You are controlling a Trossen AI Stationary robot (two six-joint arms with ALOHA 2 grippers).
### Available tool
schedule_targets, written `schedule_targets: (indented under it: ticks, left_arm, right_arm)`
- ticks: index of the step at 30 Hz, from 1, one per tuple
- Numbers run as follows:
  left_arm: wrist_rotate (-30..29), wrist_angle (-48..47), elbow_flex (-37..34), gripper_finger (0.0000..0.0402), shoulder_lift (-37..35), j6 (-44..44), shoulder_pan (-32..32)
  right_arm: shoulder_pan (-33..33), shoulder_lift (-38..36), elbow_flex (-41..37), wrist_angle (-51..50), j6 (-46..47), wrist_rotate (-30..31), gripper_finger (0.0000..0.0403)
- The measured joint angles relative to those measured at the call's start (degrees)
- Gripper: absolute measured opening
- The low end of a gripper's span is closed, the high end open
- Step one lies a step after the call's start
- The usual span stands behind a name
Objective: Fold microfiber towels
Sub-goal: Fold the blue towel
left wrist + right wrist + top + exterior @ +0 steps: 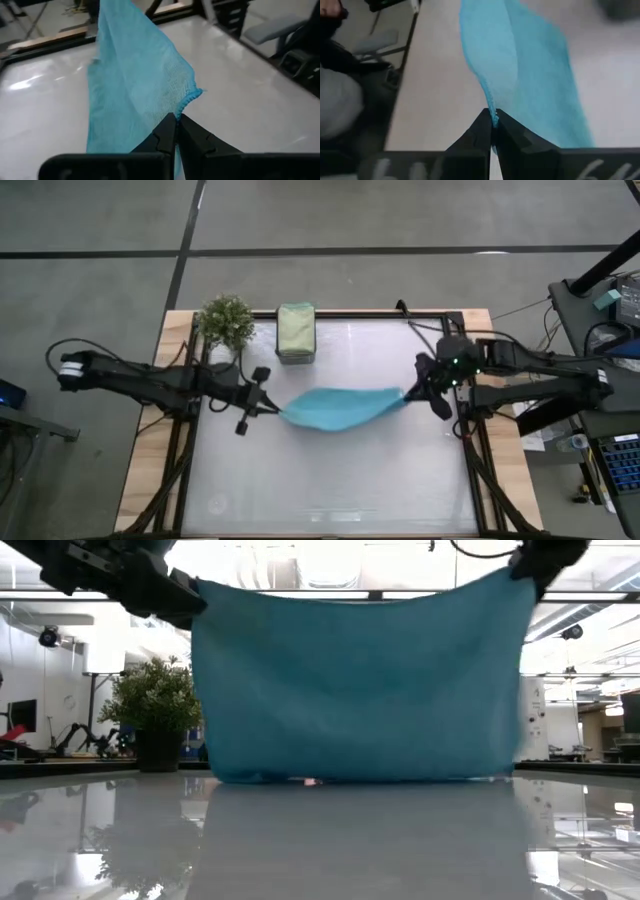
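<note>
- We find the left claw [268, 406] clamped on one corner of the light blue towel [338, 408].
- We find the right claw [410, 393] clamped on the opposite corner, the towel hanging between both above the counter [340, 480].

Both arms reach inward over the table from opposite sides, raised above its surface; the left gripper [268, 408] has its fingers pinched together on one upper corner of the blue towel [338, 408]; the right gripper [410, 392] is clamped likewise on the opposite corner, wrist angled inward toward the left arm.
</note>
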Motion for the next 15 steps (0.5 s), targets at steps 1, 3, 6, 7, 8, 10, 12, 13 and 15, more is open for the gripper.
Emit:
schedule_targets:
  ticks: [1, 3, 6, 7, 8, 10, 12, 13, 15]
  left_arm:
    - [0.08, 1.95, -0.4, 0.0, 1.03, -1.2, -0.92]
    - [0.15, 3.92, -0.91, 0.0, 3.07, -3.42, -2.66]
    - [0.19, 5.79, -0.99, 0.0, 6.78, -7.55, -5.5]
    - [0.17, 6.63, -1.06, 0.0, 8.12, -8.68, -6.58]
    - [0.19, 8.36, -1.11, 0.0, 9.6, -9.63, -7.67]
    - [0.19, 12.83, -1.1, 0.0, 12.59, -11.43, -9.62]
    - [0.27, 17.37, -1.03, 0.0, 15.73, -13.68, -11.32]
    - [0.37, 18.43, -0.87, 0.0, 17.14, -15.28, -11.92]
    - [0.6, 19.0, -0.61, 0.0, 20.03, -18.54, -13.17]
  right_arm:
    - [0.96, 0.0, -0.82, 0.02, 1.98, -0.29, 0.0008]
    - [3.15, 0.0, -2.49, 0.39, 5.94, -0.32, 0.0008]
    - [6.98, 0.36, -5.34, 2.46, 12.72, -1.11, 0.0008]
    - [8.29, 0.58, -6.4, 3.5, 14.7, -2.08, 0.0008]
    - [9.55, 0.8, -7.22, 4.43, 16.63, -2.87, 0.0008]
    - [12.34, 1.32, -8.57, 6.05, 20.7, -3.34, 0.0008]
    - [14.82, 1.51, -9.59, 6.98, 25.1, -3.32, 0.0008]
    - [16.04, 1.59, -10.19, 7.61, 27.2, -3.32, 0.0008]
    - [18.63, 1.78, -11.27, 9.47, 31.6, -3.34, 0.0008]
